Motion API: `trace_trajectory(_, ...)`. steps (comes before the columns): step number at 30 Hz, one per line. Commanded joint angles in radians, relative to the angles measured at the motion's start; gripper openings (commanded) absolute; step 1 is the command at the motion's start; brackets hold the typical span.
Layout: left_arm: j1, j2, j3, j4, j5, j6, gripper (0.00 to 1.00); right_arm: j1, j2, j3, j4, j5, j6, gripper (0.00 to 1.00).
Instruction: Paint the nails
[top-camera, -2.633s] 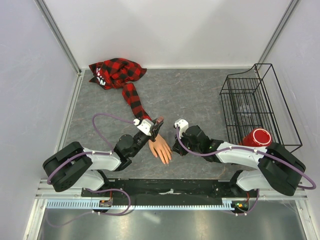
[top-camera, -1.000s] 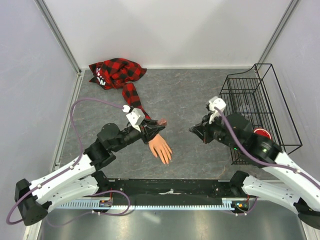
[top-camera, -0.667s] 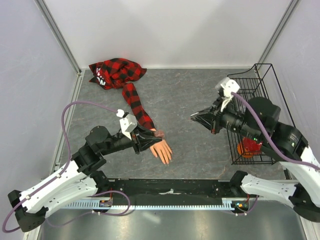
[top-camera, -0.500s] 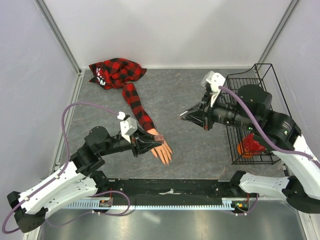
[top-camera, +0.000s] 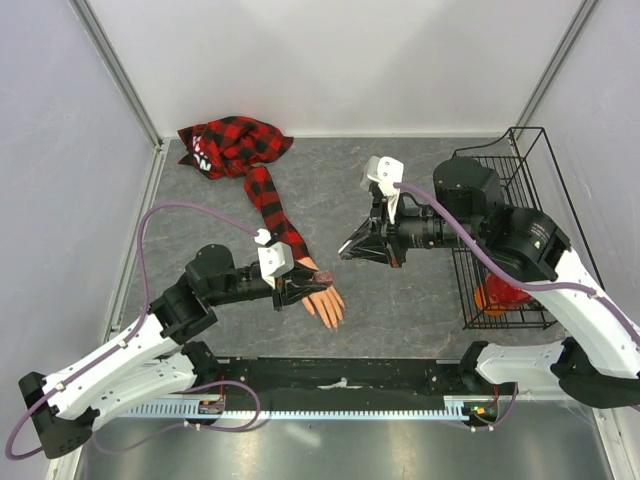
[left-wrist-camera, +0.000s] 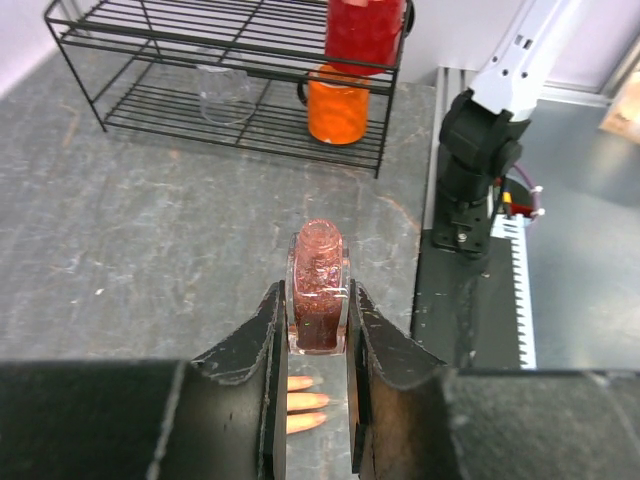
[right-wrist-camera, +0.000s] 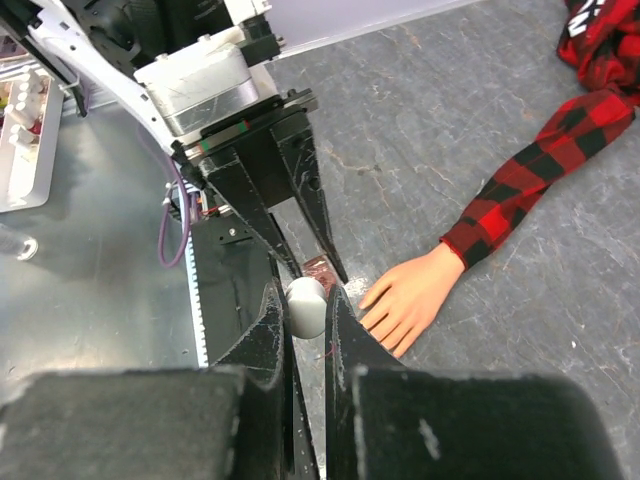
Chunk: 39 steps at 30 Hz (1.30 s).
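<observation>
Lying flat on the desk (top-camera: 400, 310), the nails (top-camera: 334, 321) tip a mannequin hand (top-camera: 322, 298) whose fingers run crosswise just beneath the left jaws, clamped on a glitter bottle (left-wrist-camera: 318, 290). The right jaws, clamped on a white cap (right-wrist-camera: 305, 306), hang farther off.

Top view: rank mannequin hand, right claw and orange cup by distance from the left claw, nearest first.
From the left claw:
1. mannequin hand: right next to the claw tips, lying on the table.
2. right claw: a little farther back and to the right.
3. orange cup: far right, inside the wire rack.
</observation>
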Motion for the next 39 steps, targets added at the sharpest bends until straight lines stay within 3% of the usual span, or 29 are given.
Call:
trace_trajectory(1, -0.004, -0.008, 0.002, 0.06, -0.03, 0.087, 0.02, 0.014, 0.02, -0.01, 0.014, -0.012, -0.021, 0.0)
trace_trajectory(14, -0.004, -0.012, -0.021, 0.111, -0.036, 0.081, 0.02, 0.097, 0.063, -0.029, -0.007, 0.165, -0.032, 0.0)
trace_trajectory(39, -0.004, -0.022, -0.026, 0.117, -0.036, 0.075, 0.02, 0.132, 0.094, -0.035, -0.022, 0.205, -0.033, 0.0)
